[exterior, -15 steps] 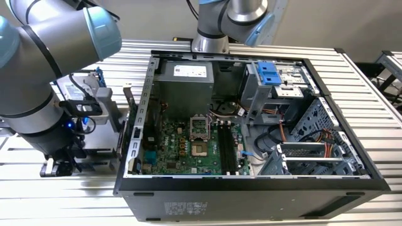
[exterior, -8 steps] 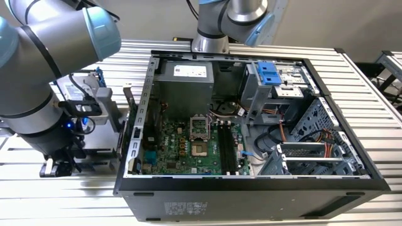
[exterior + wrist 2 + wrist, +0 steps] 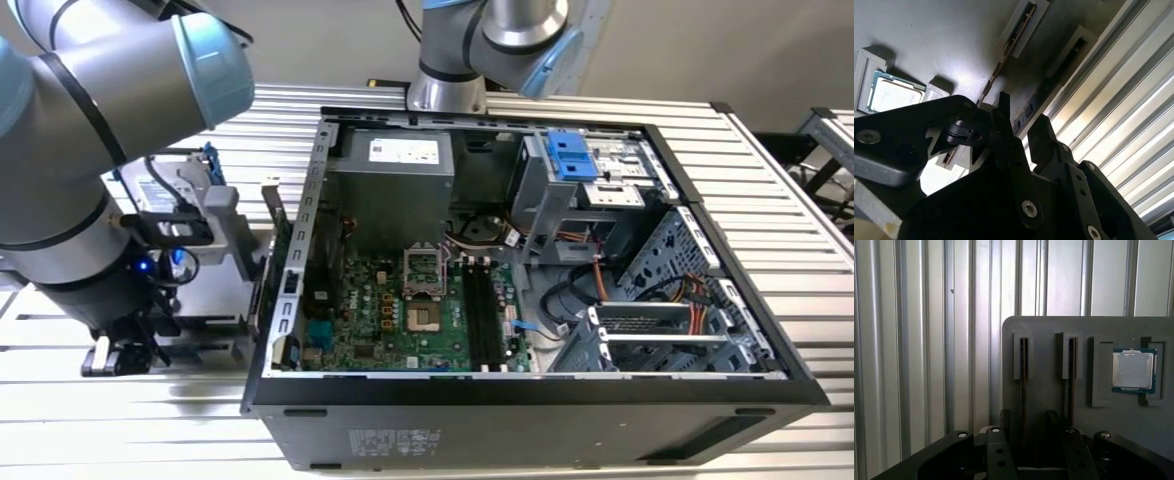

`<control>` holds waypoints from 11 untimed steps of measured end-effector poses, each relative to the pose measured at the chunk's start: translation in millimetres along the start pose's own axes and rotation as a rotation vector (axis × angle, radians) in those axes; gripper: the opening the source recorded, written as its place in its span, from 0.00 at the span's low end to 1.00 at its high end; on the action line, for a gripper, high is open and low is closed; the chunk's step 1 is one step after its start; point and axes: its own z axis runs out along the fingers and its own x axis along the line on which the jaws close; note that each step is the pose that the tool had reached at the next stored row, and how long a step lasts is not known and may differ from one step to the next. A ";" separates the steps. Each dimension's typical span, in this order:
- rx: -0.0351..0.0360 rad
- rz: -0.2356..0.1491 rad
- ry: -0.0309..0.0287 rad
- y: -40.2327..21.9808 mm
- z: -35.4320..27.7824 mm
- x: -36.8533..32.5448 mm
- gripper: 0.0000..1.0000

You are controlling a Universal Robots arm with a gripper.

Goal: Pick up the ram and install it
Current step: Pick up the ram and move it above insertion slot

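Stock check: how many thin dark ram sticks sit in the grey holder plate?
2. One thin dark ram stick stands in the slot the open black gripper straddles; the other in the next slot, nearer the square silver processor. The grey plate is partly hidden.

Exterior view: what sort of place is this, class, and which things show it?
Probably a robotics lab bench for computer assembly: an open computer case with its motherboard exposed lies on a slatted metal table, and a robot arm stands beside it.
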 end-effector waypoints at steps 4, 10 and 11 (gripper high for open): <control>0.0000 0.000 -0.0001 3.2 0.1 0.1 1.00; 0.0001 -0.002 -0.0001 5.9 0.1 0.7 1.00; 0.0000 -0.002 -0.0001 6.0 0.1 1.4 1.00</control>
